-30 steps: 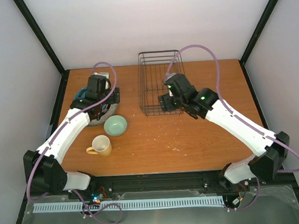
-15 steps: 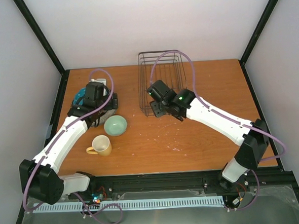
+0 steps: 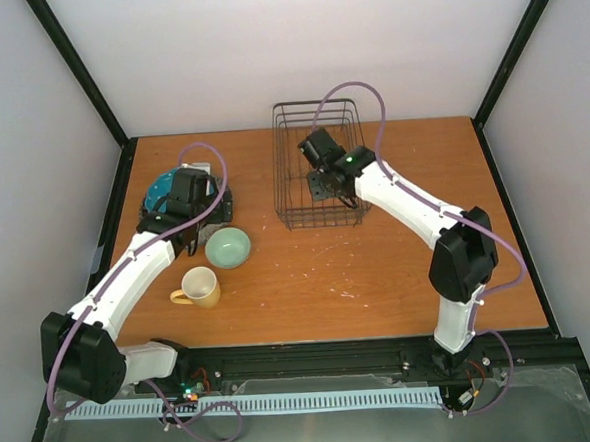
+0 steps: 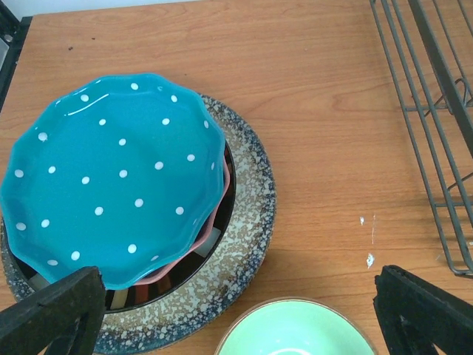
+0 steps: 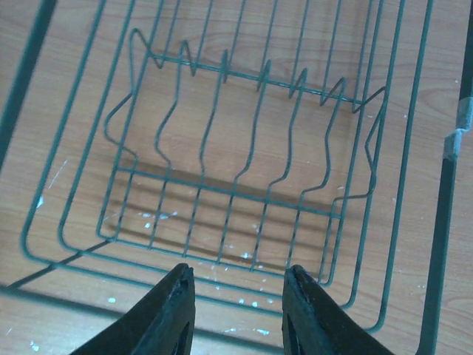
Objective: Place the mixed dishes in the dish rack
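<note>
The dish rack (image 3: 316, 160) is a dark wire basket at the back middle, with nothing in it (image 5: 236, 148). My right gripper (image 3: 325, 184) (image 5: 238, 271) hovers over its near end, jaws narrowed but open with nothing between them. A blue dotted plate (image 4: 111, 177) (image 3: 161, 189) tops a pink-red plate (image 4: 216, 214) on a grey speckled plate (image 4: 247, 237) at the left. My left gripper (image 3: 202, 215) (image 4: 238, 285) hangs wide open above that stack's near edge and the pale green bowl (image 4: 295, 333) (image 3: 228, 248). A yellow mug (image 3: 201, 286) stands nearer me.
The rack's left side wires (image 4: 432, 133) stand to the right of the plate stack. Black frame posts (image 3: 86, 83) and white walls close in the wooden table (image 3: 378, 266), which carries white scuffs. The right arm's white forearm (image 3: 404, 199) stretches diagonally across the table's right half.
My right gripper has moved from the rack's near end farther back over it, and its jaws have narrowed. The left gripper has drawn back slightly, uncovering more of the blue plate.
</note>
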You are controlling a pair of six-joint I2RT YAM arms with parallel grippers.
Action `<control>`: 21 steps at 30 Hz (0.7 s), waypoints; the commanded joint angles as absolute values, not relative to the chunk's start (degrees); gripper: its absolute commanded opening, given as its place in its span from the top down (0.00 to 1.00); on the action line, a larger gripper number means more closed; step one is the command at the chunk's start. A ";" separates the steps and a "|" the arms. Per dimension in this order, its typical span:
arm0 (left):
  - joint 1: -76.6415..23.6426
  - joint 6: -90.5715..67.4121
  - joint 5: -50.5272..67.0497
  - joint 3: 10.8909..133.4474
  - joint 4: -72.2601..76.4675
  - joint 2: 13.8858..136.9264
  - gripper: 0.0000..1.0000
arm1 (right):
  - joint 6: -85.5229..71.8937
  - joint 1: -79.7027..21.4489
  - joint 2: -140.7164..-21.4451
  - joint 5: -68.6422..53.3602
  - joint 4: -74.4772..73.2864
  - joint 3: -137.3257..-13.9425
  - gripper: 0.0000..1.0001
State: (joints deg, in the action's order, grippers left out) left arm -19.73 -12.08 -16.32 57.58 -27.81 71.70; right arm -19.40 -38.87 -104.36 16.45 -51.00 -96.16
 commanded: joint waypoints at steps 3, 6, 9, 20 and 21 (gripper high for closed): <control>-19.86 -12.79 -17.11 56.15 -25.53 71.17 0.00 | -17.84 -35.57 -108.67 9.25 -53.62 -100.83 0.68; -19.84 -12.74 -17.13 55.77 -25.20 71.63 0.00 | -16.67 -35.46 -111.12 6.94 -55.76 -102.43 0.73; -19.83 -12.71 -17.14 55.55 -25.07 72.33 0.00 | -15.90 -35.47 -113.69 3.71 -58.60 -104.04 0.77; -19.86 -12.88 -17.23 54.21 -24.45 72.95 0.00 | -13.66 -35.41 -118.12 3.54 -64.67 -104.56 0.81; -19.83 -12.88 -17.23 54.10 -24.42 72.93 0.00 | -13.44 -35.35 -118.52 3.67 -64.86 -104.59 0.81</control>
